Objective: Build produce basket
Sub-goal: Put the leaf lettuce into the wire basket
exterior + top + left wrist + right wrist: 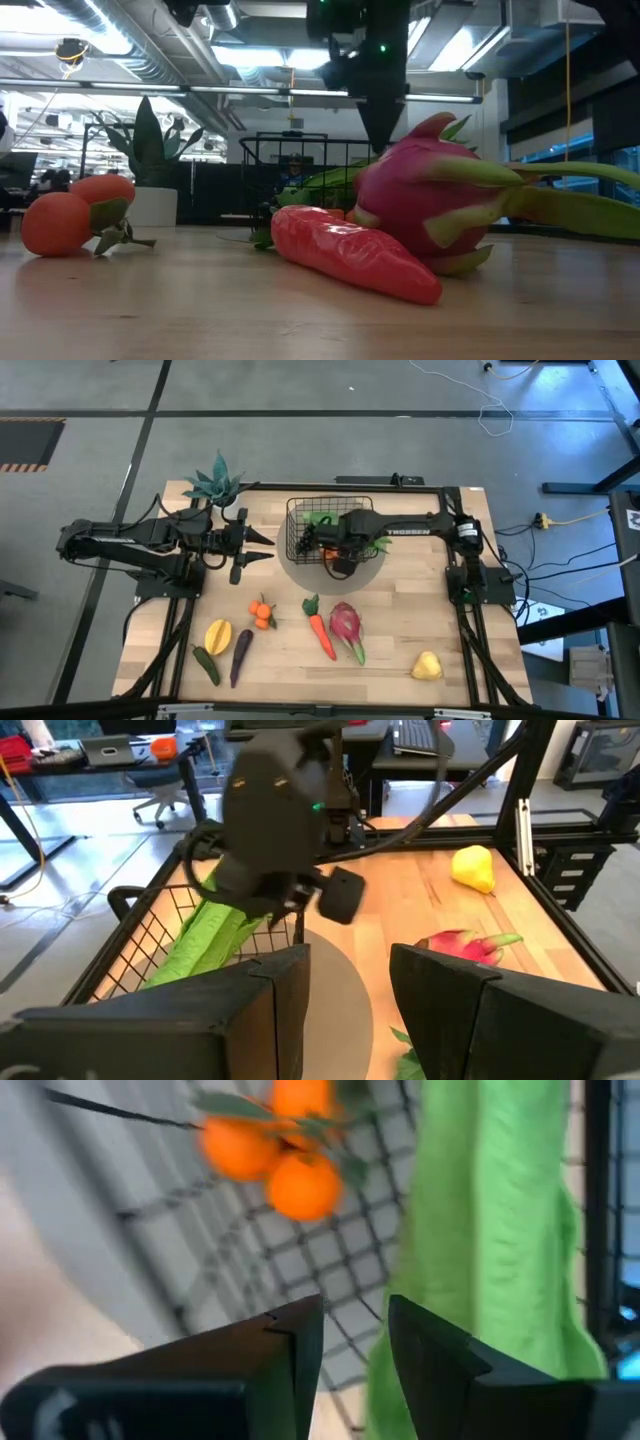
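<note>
Because the black wire-mesh basket [300, 520] sits on its grey round mat [372, 572] as the collecting point, the right gripper [322, 547] hangs over its interior, fingers parted and empty, above a sprig of small oranges [290, 1155] and a long green leafy vegetable [480, 1230] lying inside. The left gripper [262, 547] waits beside the basket, open and empty. The red-orange carrot [321, 632], pink dragon fruit [346, 628] and yellow pear [427, 666] lie outside, in front of it.

The only text I can read is the white word "TROSSEN" on the right arm [405, 531] in the high view; I find no other readable label or number.
</note>
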Motion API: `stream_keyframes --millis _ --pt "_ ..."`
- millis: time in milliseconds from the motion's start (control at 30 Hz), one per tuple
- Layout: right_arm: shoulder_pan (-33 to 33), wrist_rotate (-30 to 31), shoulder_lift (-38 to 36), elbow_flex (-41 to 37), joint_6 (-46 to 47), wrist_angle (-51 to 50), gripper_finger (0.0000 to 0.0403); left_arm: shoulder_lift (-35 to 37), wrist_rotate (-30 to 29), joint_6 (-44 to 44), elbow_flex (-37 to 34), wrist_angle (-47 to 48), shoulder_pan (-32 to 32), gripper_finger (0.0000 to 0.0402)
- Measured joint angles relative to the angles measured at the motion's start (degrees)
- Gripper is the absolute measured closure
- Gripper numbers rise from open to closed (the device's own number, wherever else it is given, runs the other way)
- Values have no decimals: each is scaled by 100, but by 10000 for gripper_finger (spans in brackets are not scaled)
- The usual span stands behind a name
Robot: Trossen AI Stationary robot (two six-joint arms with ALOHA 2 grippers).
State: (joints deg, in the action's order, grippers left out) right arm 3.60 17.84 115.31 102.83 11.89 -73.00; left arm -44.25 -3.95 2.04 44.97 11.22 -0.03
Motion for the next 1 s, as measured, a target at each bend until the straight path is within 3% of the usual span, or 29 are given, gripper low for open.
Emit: stream_keyframes --millis 367,500,567,733,1000 --pt "-164 -681 -11 342 137 62 283 2 0 -2 0 -37 0 271" --pt "-155 504 -9 343 167 -15 283 2 1 -4 0 -37 0 271" --pt "-131 681 -9 332 163 -113 283 2 1 -6 0 -33 0 271" --pt "-79 -207 -6 61 332 -91 283 2 1 -17 0 -28 1 271" --pt "-78 -760 -4 -9 436 246 283 2 1 0 0 -54 0 271"
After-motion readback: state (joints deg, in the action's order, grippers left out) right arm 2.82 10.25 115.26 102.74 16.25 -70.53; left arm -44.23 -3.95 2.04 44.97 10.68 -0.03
